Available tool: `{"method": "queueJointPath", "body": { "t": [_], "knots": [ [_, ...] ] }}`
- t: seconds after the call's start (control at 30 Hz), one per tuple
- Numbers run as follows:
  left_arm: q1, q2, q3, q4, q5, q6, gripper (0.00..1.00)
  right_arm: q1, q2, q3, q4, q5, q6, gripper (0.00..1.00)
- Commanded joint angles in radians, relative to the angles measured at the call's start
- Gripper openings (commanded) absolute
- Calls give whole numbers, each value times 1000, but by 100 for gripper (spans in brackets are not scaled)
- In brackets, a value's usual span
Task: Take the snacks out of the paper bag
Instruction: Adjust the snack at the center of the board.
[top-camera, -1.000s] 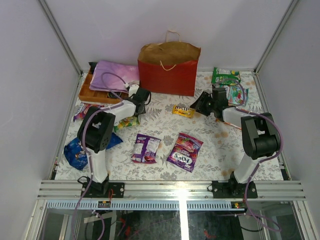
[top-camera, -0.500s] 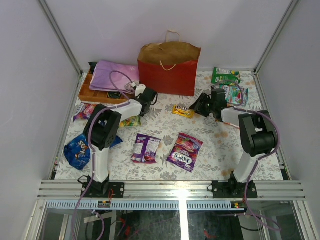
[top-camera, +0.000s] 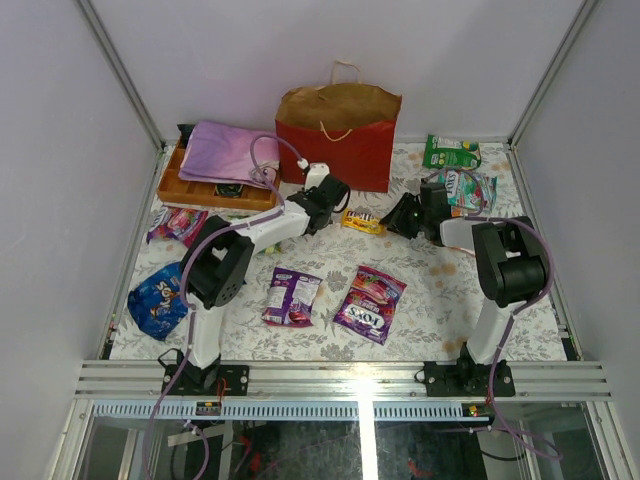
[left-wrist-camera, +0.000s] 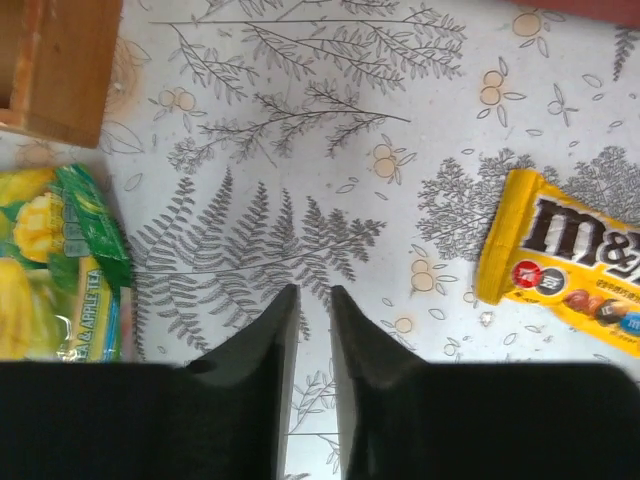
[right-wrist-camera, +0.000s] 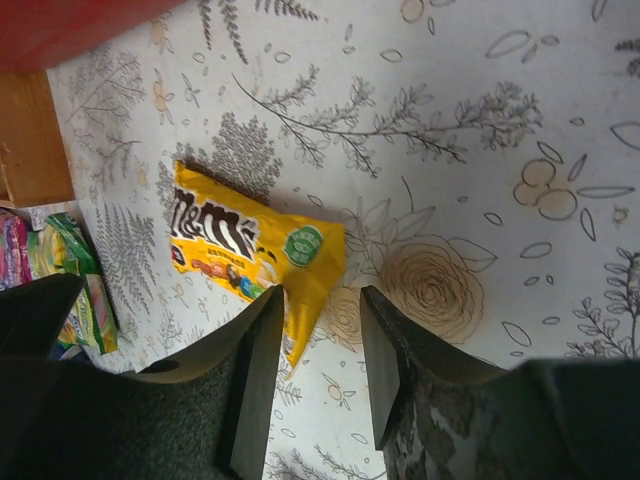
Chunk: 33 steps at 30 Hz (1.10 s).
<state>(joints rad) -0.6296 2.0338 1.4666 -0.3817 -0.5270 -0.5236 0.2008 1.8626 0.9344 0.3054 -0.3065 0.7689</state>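
The red paper bag (top-camera: 337, 140) stands upright at the back, brown inside showing. Snacks lie on the table: a yellow M&M's packet (top-camera: 362, 221), two purple packets (top-camera: 292, 296) (top-camera: 370, 303), a blue Doritos bag (top-camera: 158, 303) and green packets (top-camera: 451, 151). My left gripper (top-camera: 335, 190) hovers just left of the M&M's packet (left-wrist-camera: 570, 265). That gripper (left-wrist-camera: 310, 290) is shut, with only a slit and nothing in it. My right gripper (right-wrist-camera: 322, 292) is open, and the corner of the M&M's packet (right-wrist-camera: 250, 245) lies between its fingers, not pinched.
An orange wooden tray (top-camera: 215, 190) with a pink-purple cloth (top-camera: 228, 150) sits at the back left. A pink packet (top-camera: 180, 222) lies in front of it. A green-yellow packet (left-wrist-camera: 60, 265) lies left of my left gripper. White walls close in the table.
My left arm swung right, from the tray toward the M&M's packet, and its jaws closed. My right gripper came down over the packet's corner and its jaws narrowed.
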Motion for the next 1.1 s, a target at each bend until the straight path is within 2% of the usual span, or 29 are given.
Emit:
{"method": "queueJointPath", "body": {
  "t": [0.0, 0.1, 0.17, 0.2, 0.4, 0.53, 0.57, 1.0, 1.07],
  "knots": [
    [11, -38, -6, -65, -88, 7, 29, 4, -14, -29, 46, -13, 24, 45],
    [34, -78, -53, -69, -134, 18, 59, 4, -38, -90, 68, -5, 39, 47],
    [52, -94, -81, -69, -158, 21, 70, 4, -46, -126, 106, -3, 60, 47],
    [62, -98, -88, -69, -163, 24, 71, 4, -44, -140, 131, -3, 71, 47],
    [114, -69, -96, -46, -191, 55, 68, 4, 40, -122, 251, -43, 147, 36],
    [137, -17, -54, -40, -220, 86, 65, 4, 81, -94, 284, -44, 187, 2],
    [141, -4, -41, -40, -223, 91, 63, 2, 83, -88, 283, -38, 189, 0],
    [152, 176, 85, -61, -256, 120, 41, -167, 20, -74, 275, -84, 205, 0],
    [153, 196, 95, -71, -266, 113, 37, -179, 7, -79, 284, -99, 208, 7]
  ]
}}
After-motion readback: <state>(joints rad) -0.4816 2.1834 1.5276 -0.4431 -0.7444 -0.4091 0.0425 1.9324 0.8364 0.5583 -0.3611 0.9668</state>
